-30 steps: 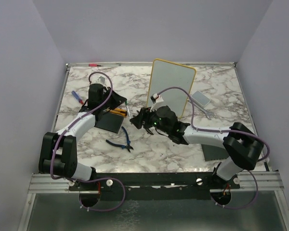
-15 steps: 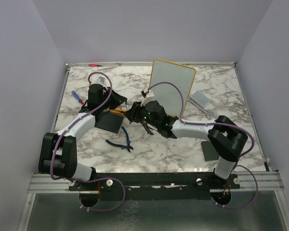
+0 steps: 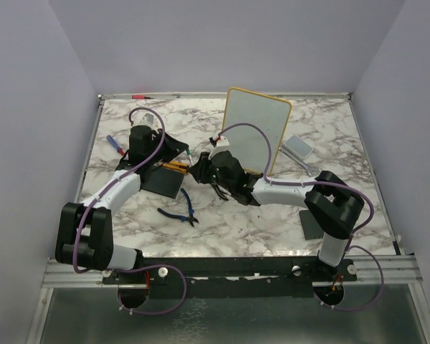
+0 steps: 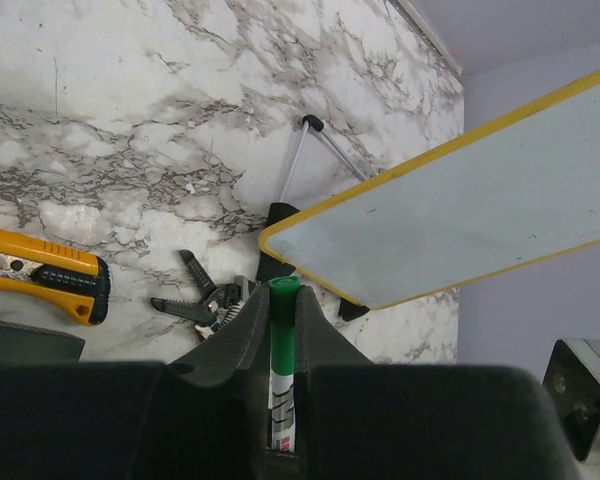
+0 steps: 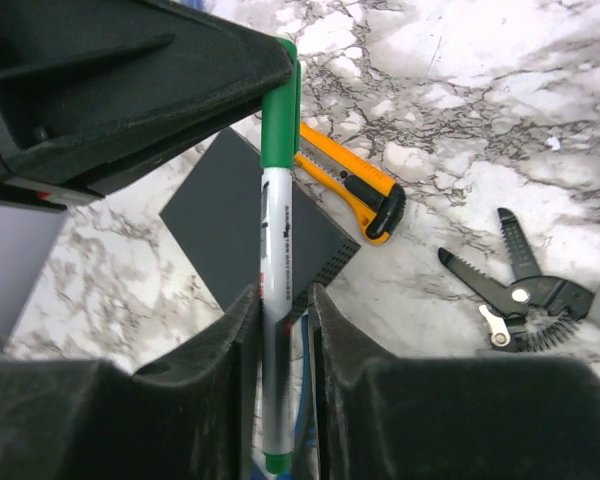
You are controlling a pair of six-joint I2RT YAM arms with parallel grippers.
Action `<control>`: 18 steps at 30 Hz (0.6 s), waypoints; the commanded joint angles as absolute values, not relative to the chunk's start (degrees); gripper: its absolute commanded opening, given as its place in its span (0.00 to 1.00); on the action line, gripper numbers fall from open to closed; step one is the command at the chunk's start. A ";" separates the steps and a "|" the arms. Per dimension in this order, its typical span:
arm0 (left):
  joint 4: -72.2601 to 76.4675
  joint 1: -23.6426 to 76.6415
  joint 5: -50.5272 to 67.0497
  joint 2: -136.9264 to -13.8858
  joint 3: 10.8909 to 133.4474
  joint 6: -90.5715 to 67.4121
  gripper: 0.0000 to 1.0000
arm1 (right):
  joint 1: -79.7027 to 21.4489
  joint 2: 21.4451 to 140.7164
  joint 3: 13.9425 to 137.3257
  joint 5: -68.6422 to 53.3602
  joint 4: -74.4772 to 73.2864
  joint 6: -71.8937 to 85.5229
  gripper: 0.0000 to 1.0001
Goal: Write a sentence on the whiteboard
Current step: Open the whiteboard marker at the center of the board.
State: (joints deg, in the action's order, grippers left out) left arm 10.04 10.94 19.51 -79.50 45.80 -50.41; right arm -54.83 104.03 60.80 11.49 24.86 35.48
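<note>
The whiteboard (image 3: 256,132) stands upright at the back centre, white with a yellow rim, and also shows in the left wrist view (image 4: 450,210). No writing shows on it. My left gripper (image 3: 185,145) is shut on the green cap of a white marker (image 4: 283,330); its own view shows the left gripper (image 4: 283,300) snug on the cap. My right gripper (image 3: 201,170) meets it tip to tip just left of the board. In its own view the right gripper (image 5: 280,300) straddles the marker body (image 5: 277,230), jaws slightly wider than the marker.
A yellow utility knife (image 3: 174,168) and a dark grey pad (image 3: 163,180) lie under the grippers. Blue pliers (image 3: 180,213) lie nearer me. A wire stripper (image 5: 525,295) lies by the board's foot. A second pad (image 3: 315,226), an eraser (image 3: 298,147) and a screwdriver (image 3: 115,144) lie around.
My right gripper has moved left and away from me, up to the left gripper, and now sits around the marker. The left arm has barely shifted.
</note>
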 commanded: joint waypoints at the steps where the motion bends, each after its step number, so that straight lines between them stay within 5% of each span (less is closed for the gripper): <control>1: 11.02 10.55 18.56 -77.84 44.80 -50.91 0.00 | -55.51 102.89 59.36 12.88 26.35 33.76 0.19; 5: 10.63 10.47 20.28 -78.61 46.09 -49.25 0.00 | -55.48 100.26 59.33 12.00 24.30 31.76 0.03; 9: 7.37 10.38 21.06 -77.60 49.84 -42.90 0.68 | -55.18 94.86 58.82 13.34 16.70 28.61 0.00; 11: 4.79 10.37 19.28 -75.89 51.70 -39.07 0.83 | -54.12 91.98 59.25 12.13 10.93 26.78 0.00; 18: 0.10 12.06 18.68 -70.14 54.75 -22.85 0.89 | -44.73 86.47 65.14 -8.49 -13.78 19.86 0.00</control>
